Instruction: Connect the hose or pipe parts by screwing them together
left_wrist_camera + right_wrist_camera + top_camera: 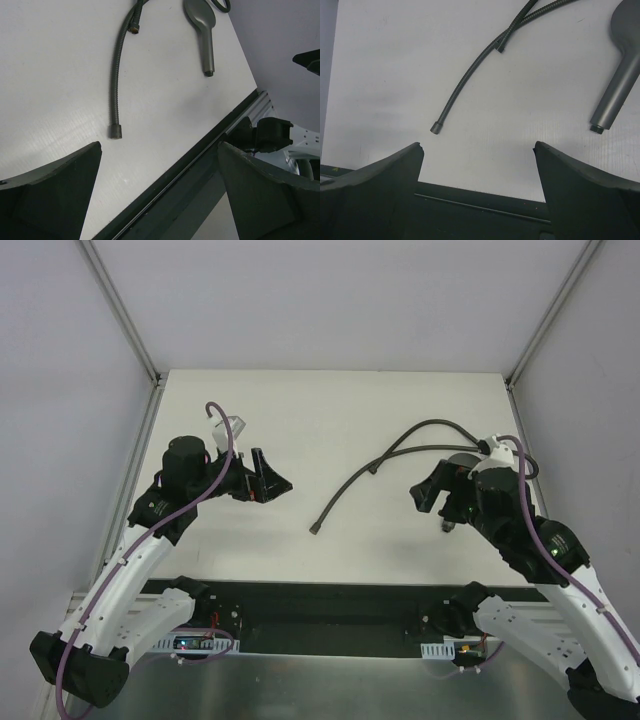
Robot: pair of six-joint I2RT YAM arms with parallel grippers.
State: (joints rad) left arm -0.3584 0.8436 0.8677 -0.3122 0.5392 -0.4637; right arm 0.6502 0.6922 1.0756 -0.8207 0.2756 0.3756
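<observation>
The thin dark-grey hose [345, 490] lies on the white table, one end fitting [316, 530] near the middle front, the rest looping back to the right. The left wrist view shows that fitting [116, 131] and the hose's other end [134, 28]. The grey shower head [616, 92] lies flat beside it, handle end toward the front; in the top view the right arm covers most of the shower head [462, 460]. My left gripper [272, 480] hovers open left of the hose. My right gripper [432, 502] hovers open over the shower head's handle. Both hold nothing.
A dark metal rail [330, 592] runs along the table's near edge, also seen in the right wrist view as a dark rail [485, 202]. White walls with grey frame posts [120, 310] close the left, back and right sides.
</observation>
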